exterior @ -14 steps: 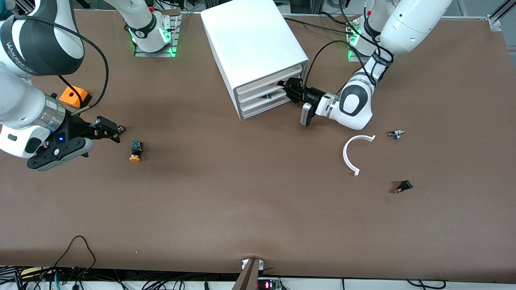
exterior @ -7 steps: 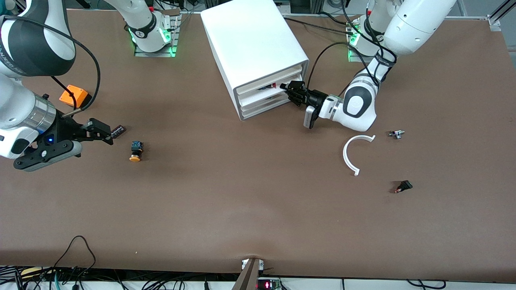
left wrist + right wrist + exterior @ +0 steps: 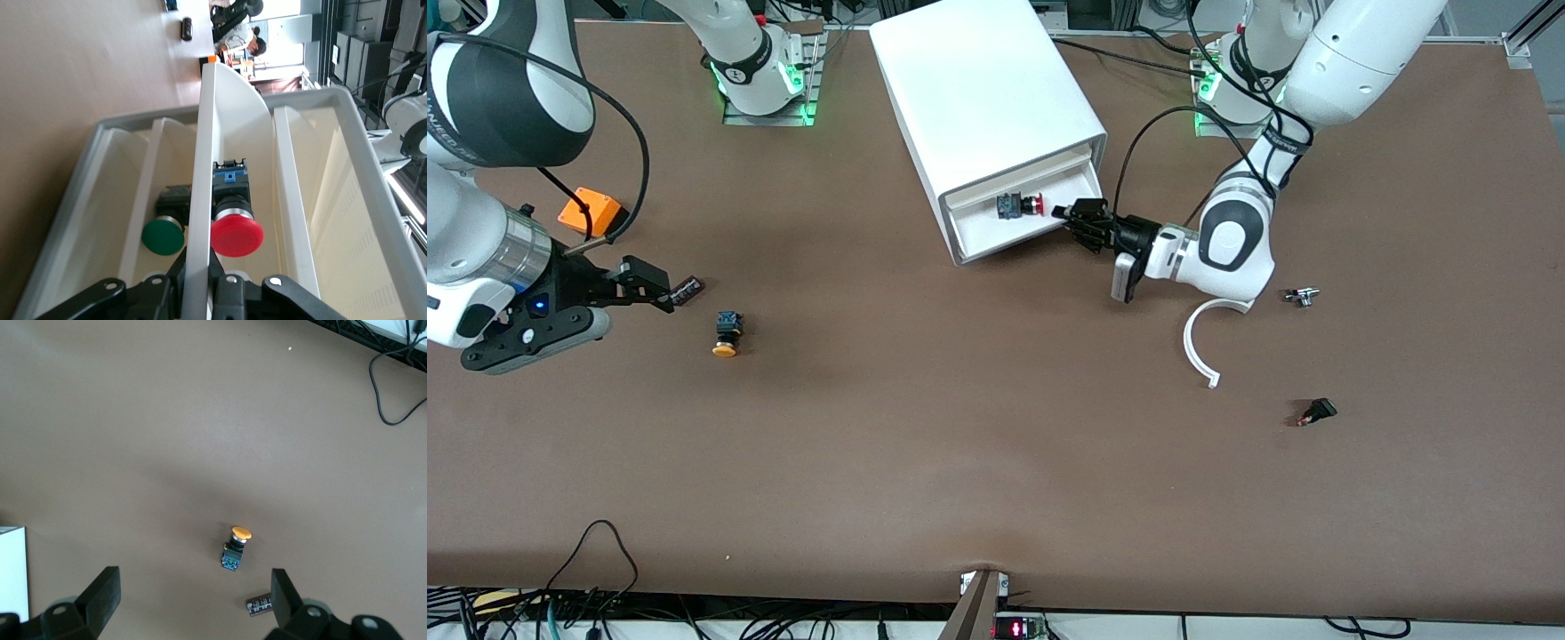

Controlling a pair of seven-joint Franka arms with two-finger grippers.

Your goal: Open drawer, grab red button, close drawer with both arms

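Pulled further out since a second ago: drawer (image 3: 1009, 222), middle of cabinet (image 3: 983, 93), red button (image 3: 1021, 205) lying bare in it. Left gripper (image 3: 1069, 216) clamped narrow on drawer's front edge. Right gripper (image 3: 660, 289) spread wide, holding nothing, waiting over table near yellow button (image 3: 727, 333) and orange cube (image 3: 589, 212)

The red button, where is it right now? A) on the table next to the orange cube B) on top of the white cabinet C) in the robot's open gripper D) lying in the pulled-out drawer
D: the red button lies in the pulled-out drawer of the white cabinet, and the left gripper is shut on the drawer's front edge.
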